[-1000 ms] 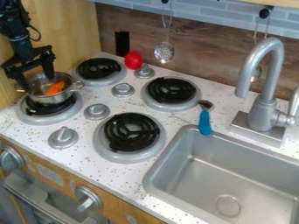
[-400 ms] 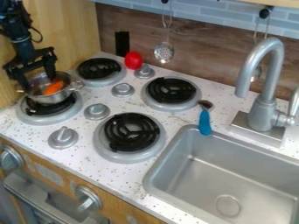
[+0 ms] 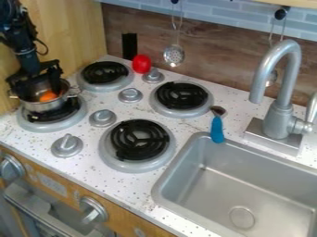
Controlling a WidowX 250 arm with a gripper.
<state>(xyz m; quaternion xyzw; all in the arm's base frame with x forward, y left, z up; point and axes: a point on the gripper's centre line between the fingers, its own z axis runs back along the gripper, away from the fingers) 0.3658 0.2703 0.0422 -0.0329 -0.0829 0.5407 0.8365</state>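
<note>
Down over the pot point(image 3: 42, 107), the gripper point(image 3: 41, 92) hangs open, fingers apart, partly hiding an orange thing point(image 3: 48, 96) I can't quite make out.

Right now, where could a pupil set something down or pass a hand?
The sink basin is bare. The counter has an open strip between the nearest burner and its wooden front edge. It is crowded at the upper left, where the end effector is at the pot, and where the red object stands beside a knob.
</note>
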